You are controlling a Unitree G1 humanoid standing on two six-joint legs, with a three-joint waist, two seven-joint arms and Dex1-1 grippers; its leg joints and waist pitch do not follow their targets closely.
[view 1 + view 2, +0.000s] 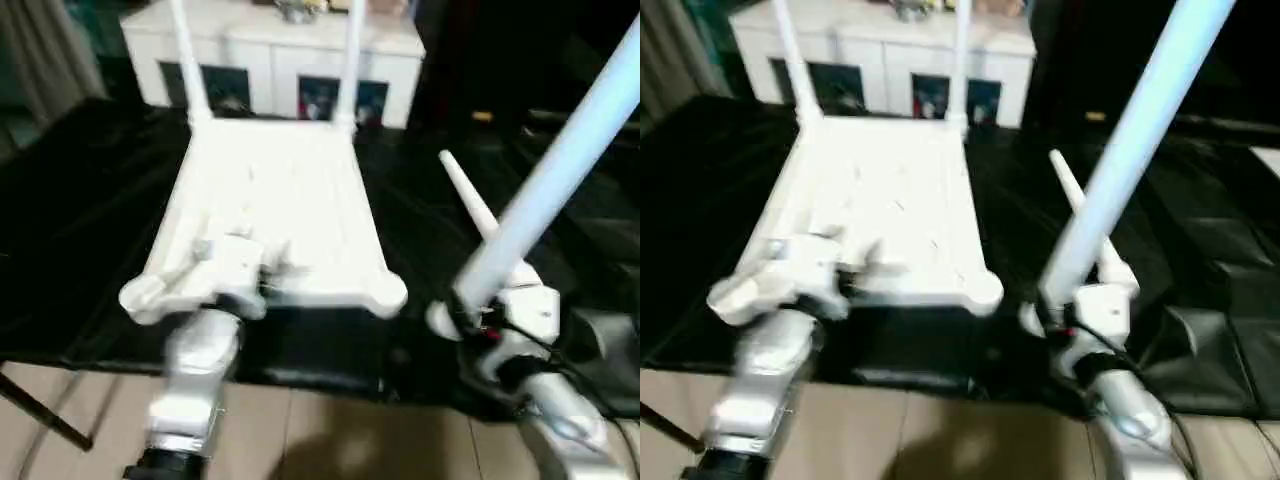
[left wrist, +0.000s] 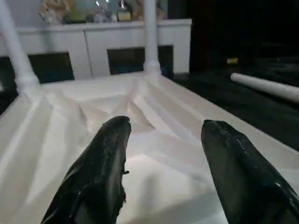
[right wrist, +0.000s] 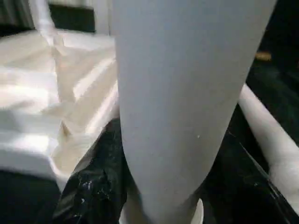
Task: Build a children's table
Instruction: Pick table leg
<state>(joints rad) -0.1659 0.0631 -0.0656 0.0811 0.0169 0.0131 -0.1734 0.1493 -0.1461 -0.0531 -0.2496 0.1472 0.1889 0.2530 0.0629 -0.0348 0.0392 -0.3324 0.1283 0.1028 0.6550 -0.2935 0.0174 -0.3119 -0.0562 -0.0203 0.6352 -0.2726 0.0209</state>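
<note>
The big work table draped in black cloth (image 1: 90,220) is taking up most of the room in front of the robot, and the small white plastic children's table (image 1: 280,210) is lying upside down on it, ribbed underside facing up, presumably so the corner sockets are sitting open for the legs. Two long white tapered tube legs (image 1: 186,55) are already standing upright in the far corners, in front of a white cabinet with glass doors (image 1: 280,70) against the wall behind. A third white leg (image 1: 560,170) is slanting steeply up from the right gripper (image 1: 1065,310), its thick end low by the near right corner socket (image 1: 385,295) (my guess is it is being lined up for that socket, though it is not seated yet). A fourth white leg (image 1: 468,205) is lying loose on the black cloth just beyond, well apart from the tabletop. The right gripper's black fingers (image 3: 93,186) are closing around the thick lower part of the slanted leg, jaws about half spread by the tube's width. The left gripper (image 2: 163,158) is hovering at the near left edge of the tabletop, its two black fingers standing a good way apart over the ribbed surface with nothing between them, perhaps ready to steady the top.
</note>
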